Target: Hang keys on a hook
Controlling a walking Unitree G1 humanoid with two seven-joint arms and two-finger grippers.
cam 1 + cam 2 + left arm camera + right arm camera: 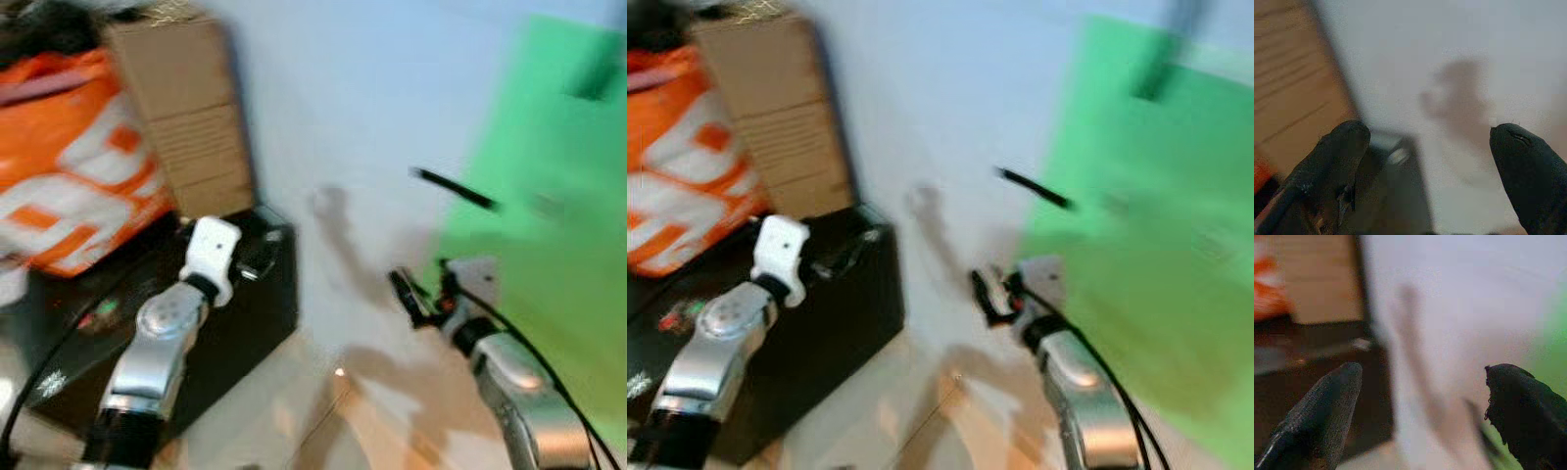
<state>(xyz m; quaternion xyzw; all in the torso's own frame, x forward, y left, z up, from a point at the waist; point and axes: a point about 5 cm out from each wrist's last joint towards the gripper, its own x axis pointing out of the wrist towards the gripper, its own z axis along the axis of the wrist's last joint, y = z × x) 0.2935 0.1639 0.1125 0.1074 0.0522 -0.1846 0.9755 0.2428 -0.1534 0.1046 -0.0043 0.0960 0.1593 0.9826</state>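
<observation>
Jaws: left gripper (1425, 166) open, empty; right gripper (1420, 416) open, empty, near wall (343, 117). Keys: not located, views blurred. Handling judgement: light, stiff, jangly; pinch ring. Black rod (453, 188) at 1 o'clock, possible hook.

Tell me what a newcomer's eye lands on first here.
First the bright green panel on the pale wall at the robot's right, with a thin dark rod sticking out beside its edge. Then the orange and white bag at upper left, next to a brown cardboard box, both on a black case. Both grippers, left and right, are open and raised toward the wall.
</observation>
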